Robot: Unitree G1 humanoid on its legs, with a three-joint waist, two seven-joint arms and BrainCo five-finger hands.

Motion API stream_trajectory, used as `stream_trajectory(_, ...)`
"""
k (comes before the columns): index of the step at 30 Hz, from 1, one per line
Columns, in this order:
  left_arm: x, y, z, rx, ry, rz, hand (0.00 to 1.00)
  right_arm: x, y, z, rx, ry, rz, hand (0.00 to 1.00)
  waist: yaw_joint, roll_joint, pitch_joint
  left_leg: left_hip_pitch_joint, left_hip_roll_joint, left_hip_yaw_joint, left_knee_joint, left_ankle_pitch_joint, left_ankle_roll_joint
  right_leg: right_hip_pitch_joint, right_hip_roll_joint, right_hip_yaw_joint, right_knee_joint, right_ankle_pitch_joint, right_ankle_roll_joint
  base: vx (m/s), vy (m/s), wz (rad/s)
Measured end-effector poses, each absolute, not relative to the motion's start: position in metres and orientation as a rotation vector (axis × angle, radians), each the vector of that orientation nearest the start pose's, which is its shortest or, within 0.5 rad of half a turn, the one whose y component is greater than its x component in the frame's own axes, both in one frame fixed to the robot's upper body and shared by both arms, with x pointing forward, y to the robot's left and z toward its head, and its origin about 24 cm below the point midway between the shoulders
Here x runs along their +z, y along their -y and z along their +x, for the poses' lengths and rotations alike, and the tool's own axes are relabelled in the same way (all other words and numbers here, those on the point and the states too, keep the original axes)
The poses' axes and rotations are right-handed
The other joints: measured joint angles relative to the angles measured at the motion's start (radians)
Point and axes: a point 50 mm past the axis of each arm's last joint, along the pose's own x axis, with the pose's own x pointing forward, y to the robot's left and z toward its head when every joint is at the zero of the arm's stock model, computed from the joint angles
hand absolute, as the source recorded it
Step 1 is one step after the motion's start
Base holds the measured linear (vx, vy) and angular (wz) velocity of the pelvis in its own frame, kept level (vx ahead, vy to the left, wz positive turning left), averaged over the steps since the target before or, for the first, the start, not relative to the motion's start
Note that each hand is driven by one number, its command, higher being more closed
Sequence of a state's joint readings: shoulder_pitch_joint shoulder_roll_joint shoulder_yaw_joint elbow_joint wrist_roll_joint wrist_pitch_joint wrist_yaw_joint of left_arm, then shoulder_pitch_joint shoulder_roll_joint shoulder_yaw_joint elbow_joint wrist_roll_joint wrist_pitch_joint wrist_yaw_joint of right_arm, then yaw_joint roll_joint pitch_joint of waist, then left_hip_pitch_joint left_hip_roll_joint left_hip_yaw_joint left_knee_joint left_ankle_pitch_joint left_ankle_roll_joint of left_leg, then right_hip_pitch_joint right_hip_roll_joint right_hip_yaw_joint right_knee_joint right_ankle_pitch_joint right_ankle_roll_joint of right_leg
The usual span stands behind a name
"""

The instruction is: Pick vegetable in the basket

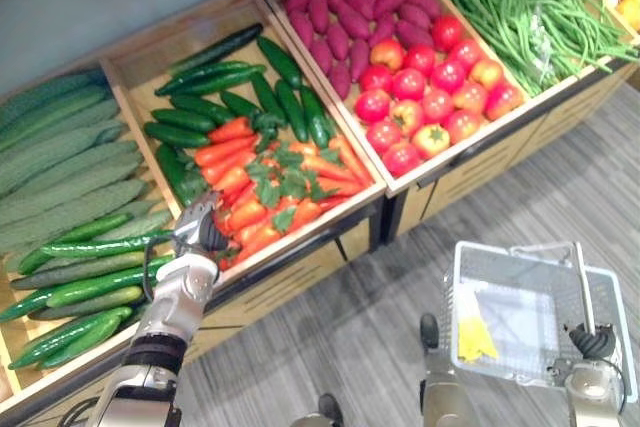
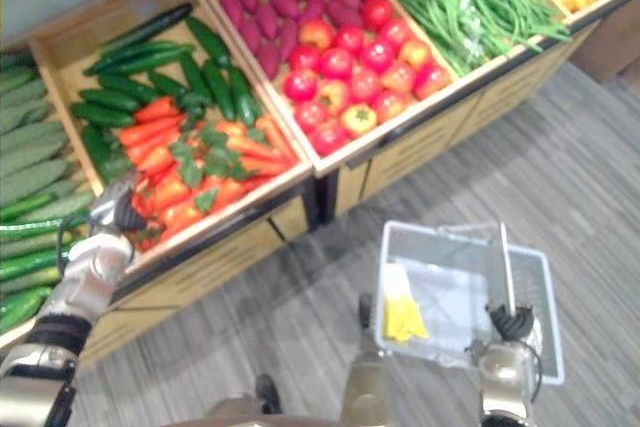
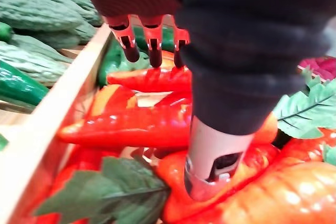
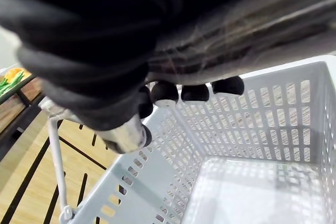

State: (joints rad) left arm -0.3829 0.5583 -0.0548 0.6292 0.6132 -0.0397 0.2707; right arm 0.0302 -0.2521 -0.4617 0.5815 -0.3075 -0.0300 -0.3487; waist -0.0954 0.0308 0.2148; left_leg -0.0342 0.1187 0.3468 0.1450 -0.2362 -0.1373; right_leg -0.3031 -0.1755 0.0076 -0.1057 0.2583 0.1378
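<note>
1. The left hand [image 1: 197, 234] is open over the carrots [image 1: 240, 182] at the near left corner of their crate [image 1: 170, 39]. Its straight fingertips [image 3: 155, 59] point at one carrot.
2. The right hand [image 1: 592, 347] is curled round the handle [image 1: 583, 287] of the white basket [image 1: 462, 292], well apart from the carrots.
3. A yellow item [image 1: 475, 339] lies in the basket.

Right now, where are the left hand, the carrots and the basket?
left hand [image 1: 197, 232], left eye view, back of the hand.
carrots [image 1: 226, 152], left eye view, body of one carrot in the pile.
basket [image 1: 510, 265], left eye view, its far mesh wall.
</note>
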Motion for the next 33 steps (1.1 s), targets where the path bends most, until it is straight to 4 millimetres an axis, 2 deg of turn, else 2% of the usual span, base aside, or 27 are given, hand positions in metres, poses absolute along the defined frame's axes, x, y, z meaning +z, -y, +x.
stream_trajectory(4, 0.077, -0.285, 0.323, 0.303, -0.039, 1.178, 0.00, -0.039, 0.331, 0.176, -0.767, -0.490, -0.517, 1.00, -0.007, -0.013, 0.017, -0.032, 0.001, 0.002, 0.021, -0.001, -0.001, -0.025, 0.000, 0.005, 0.000, 0.011, -0.004, -0.03, -0.040, -0.02)
stream_trajectory(6, 0.087, -0.283, 0.330, 0.329, 0.000, 1.172, 0.00, -0.036, 0.330, 0.180, -0.768, -0.472, -0.514, 1.00, -0.007, -0.021, 0.047, -0.046, 0.010, 0.001, 0.047, -0.009, -0.004, -0.028, 0.005, 0.011, 0.000, 0.016, -0.009, -0.05, -0.046, -0.03)
stream_trajectory(13, 0.104, -0.284, 0.340, 0.401, 0.043, 1.163, 0.00, -0.028, 0.330, 0.187, -0.771, -0.435, -0.514, 1.00, -0.003, -0.024, 0.080, -0.102, 0.043, 0.007, 0.124, -0.038, -0.013, -0.060, 0.028, 0.025, 0.000, 0.022, -0.017, -0.03, -0.029, -0.08)
stream_trajectory(14, 0.105, -0.284, 0.340, 0.408, 0.043, 1.162, 1.00, -0.028, 0.330, 0.187, -0.771, -0.433, -0.515, 1.00, -0.001, -0.026, 0.083, -0.103, 0.048, 0.009, 0.129, -0.040, -0.016, -0.061, 0.033, 0.026, 0.000, 0.021, -0.017, 0.00, -0.018, -0.07)
stream_trajectory(23, 0.115, -0.286, 0.347, 0.450, 0.065, 1.150, 1.00, -0.020, 0.329, 0.192, -0.764, -0.392, -0.524, 1.00, 0.003, -0.043, 0.097, -0.119, 0.050, 0.010, 0.140, -0.042, -0.016, -0.070, 0.033, 0.025, 0.000, 0.023, -0.019, 0.00, -0.002, -0.01)
stream_trajectory(26, 0.120, -0.285, 0.348, 0.454, 0.082, 1.142, 1.00, -0.019, 0.326, 0.194, -0.751, -0.386, -0.527, 1.00, 0.017, -0.049, 0.101, -0.121, 0.052, 0.019, 0.141, -0.042, -0.016, -0.080, 0.036, 0.030, 0.000, 0.027, -0.021, 0.01, 0.001, -0.07)
stream_trajectory(33, 0.123, -0.288, 0.348, 0.468, 0.093, 1.126, 1.00, -0.019, 0.324, 0.196, -0.735, -0.383, -0.534, 1.00, 0.017, -0.065, 0.110, -0.122, 0.051, 0.017, 0.142, -0.042, -0.016, -0.075, 0.034, 0.030, 0.000, 0.027, -0.020, 0.00, 0.000, 0.00)
